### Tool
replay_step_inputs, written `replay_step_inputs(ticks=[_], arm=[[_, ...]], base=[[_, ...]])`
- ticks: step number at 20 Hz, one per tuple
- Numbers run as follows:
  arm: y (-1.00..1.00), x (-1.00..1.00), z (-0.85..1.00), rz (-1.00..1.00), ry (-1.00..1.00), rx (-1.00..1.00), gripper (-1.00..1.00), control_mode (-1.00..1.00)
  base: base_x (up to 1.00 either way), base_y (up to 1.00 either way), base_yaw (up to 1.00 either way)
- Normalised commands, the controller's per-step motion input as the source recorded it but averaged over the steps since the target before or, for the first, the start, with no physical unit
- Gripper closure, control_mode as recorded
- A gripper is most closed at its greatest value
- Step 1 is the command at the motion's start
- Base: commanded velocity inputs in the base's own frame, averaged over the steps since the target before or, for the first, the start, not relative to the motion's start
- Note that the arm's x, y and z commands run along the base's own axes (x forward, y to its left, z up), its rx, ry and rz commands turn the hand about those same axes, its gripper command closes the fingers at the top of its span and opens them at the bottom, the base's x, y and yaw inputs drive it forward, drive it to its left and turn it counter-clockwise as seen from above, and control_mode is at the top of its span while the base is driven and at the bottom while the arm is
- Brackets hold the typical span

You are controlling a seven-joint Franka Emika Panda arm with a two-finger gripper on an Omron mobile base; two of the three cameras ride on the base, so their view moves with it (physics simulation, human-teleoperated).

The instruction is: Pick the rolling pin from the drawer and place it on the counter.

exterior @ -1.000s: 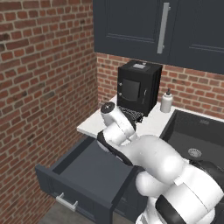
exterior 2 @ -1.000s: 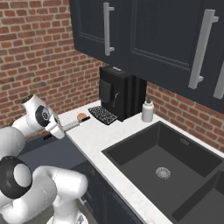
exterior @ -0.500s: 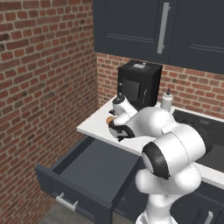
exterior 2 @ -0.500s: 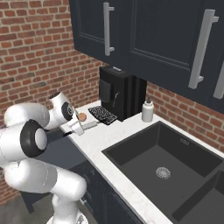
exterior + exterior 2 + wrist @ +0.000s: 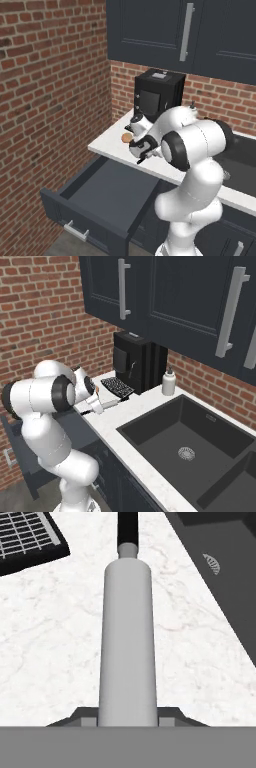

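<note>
Pincer: gripper [image 5: 128, 714] clamped on the rolling pin [image 5: 127, 637], its two dark tips pressed against the barrel at the near end, seen in the hand view.
Task thing, place: rolling pin held out over the counter [image 5: 45, 657], its far black handle pointing away from the hand; whether it touches the stone I cannot tell.
Handling: a rigid, smooth cylinder, probably light; a round, slick barrel can twist or slide in a two-finger grip, and once let go it is likely to roll.
Hold point: the grip sits toward one end, so the long free end may droop; a hold nearer the middle of the barrel would balance better, never on the thin handles.
Below and near: drawer [image 5: 107, 197] stands pulled open under the counter edge, its silver handle at the front.
Beside the hand: a small round brownish thing [image 5: 127, 137] lies on the counter just by the wrist.
Ahead: a dark wire grid tray [image 5: 116, 387] in front of the coffee machine [image 5: 137, 361]; both narrow the free stone on that side.
Other side: sink [image 5: 187, 436] edge runs close; a rolling pin could drop into it.
Farthest: small white bottle [image 5: 168, 382] against the brick wall, well clear.
</note>
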Motion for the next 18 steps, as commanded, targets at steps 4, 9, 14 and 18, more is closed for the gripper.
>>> replay_step_inputs(ticks=[4,9,14,18], arm=[[-0.25,0.43,-0.44,0.00,0.03,0.00,-1.00,-1.00],[-0.03,0.65,-0.19,0.00,0.01,0.00,-1.00,-1.00],[-0.02,0.28,-0.03,0.00,-0.05,0.00,-1.00,-1.00],[-0.20,-0.46,0.13,0.00,-0.18,0.00,-1.00,-1.00]], base=[[0.00,0.00,0.00],[0.00,0.00,0.00],[0.00,0.00,0.00],[0.00,0.00,0.00]])
